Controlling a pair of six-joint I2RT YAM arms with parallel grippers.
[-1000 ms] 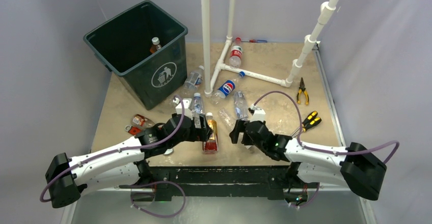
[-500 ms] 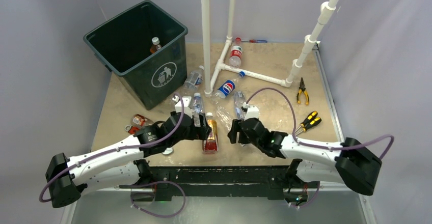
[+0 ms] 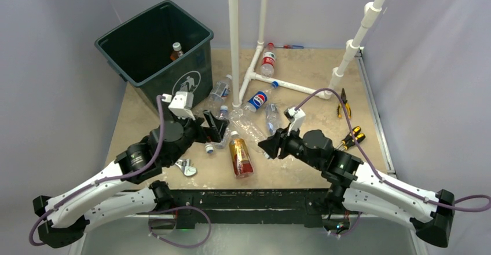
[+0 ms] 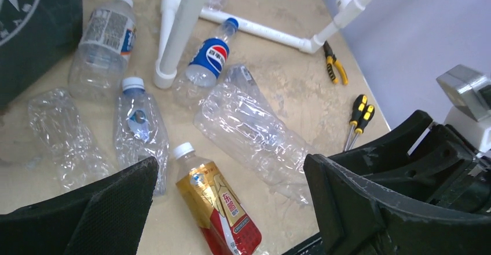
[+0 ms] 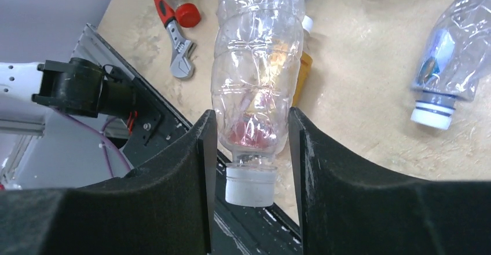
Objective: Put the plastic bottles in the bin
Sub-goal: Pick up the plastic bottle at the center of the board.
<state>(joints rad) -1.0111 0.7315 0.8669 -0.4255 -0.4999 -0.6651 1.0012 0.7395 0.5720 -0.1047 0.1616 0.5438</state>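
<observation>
My right gripper (image 5: 252, 116) (image 3: 268, 146) is shut on the shoulder of a large clear crushed bottle (image 5: 257, 52) (image 3: 248, 126), whose white cap (image 5: 249, 185) points back at the wrist. My left gripper (image 4: 230, 165) (image 3: 213, 130) hangs open above an amber and red bottle (image 4: 217, 208) (image 3: 240, 157) that lies on the table. More plastic bottles lie around: a Pepsi one (image 3: 259, 99), a red-labelled one (image 3: 267, 61) and a clear one (image 3: 220, 90) beside the bin. The dark green bin (image 3: 204, 32) stands at the back left with one bottle (image 3: 176, 51) inside.
A white pipe frame (image 3: 234, 40) rises from the middle of the table. Pliers (image 3: 343, 105) and screwdrivers (image 3: 351, 138) lie on the right, and a wrench (image 3: 186, 167) lies near the front left. Crushed clear bottles (image 4: 139, 127) lie under my left gripper.
My right gripper rose and closed on the clear bottle. My left arm lifted and drew back left from the amber bottle, which now lies slightly turned.
</observation>
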